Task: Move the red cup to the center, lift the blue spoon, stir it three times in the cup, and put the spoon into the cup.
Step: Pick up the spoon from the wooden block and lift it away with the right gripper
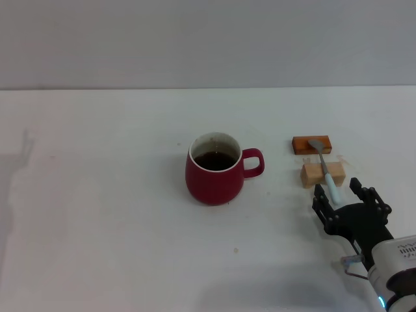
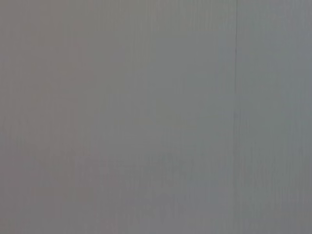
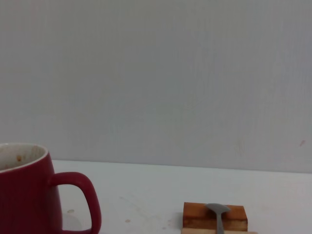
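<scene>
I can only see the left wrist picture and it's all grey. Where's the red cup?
Observer: The red cup stands on the white table, about mid-table in the head view, with dark liquid inside.
Operator: Where's the spoon?
Observer: The blue spoon lies across two small wooden blocks, on the side the cup's handle points to.
Operator: Is a gripper getting it?
Observer: The right gripper is open around the handle's near end, not closed on it. The left gripper is out of sight.
</scene>
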Controlling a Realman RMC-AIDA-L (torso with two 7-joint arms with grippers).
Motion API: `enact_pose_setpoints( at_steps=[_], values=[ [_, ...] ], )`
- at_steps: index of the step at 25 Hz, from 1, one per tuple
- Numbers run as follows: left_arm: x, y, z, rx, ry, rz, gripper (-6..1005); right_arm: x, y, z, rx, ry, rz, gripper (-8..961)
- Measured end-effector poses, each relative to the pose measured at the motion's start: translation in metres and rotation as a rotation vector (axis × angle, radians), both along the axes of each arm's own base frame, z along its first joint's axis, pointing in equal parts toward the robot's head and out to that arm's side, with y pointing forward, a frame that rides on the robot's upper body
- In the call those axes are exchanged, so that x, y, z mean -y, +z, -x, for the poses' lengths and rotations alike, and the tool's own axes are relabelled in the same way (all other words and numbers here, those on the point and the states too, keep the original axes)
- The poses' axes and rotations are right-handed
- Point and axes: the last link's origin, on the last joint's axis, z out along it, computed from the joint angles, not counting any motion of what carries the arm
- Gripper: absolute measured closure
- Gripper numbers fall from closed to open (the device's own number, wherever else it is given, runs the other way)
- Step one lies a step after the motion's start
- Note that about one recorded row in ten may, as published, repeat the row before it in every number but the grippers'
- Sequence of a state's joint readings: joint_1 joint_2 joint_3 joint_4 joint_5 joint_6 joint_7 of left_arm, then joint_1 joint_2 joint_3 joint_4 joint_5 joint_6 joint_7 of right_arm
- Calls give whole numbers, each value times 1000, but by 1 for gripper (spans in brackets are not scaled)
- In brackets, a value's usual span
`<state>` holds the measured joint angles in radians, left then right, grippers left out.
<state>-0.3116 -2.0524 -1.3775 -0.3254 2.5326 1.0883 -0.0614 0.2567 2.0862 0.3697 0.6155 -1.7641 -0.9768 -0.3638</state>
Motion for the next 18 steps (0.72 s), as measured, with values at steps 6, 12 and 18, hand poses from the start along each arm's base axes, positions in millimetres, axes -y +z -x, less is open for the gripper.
enact_pose_setpoints(
  at_steps=[6, 12, 18],
  values=[
    [0, 0, 0, 0, -1, -1, 157, -1, -1, 0, -6, -4, 11, 299],
    [2, 0, 0, 2, 0, -3, 157, -4, -3, 1, -2, -2, 30, 326],
    [2, 0, 1, 4, 2, -6, 157, -5, -3, 1, -1, -1, 32, 352]
  ],
)
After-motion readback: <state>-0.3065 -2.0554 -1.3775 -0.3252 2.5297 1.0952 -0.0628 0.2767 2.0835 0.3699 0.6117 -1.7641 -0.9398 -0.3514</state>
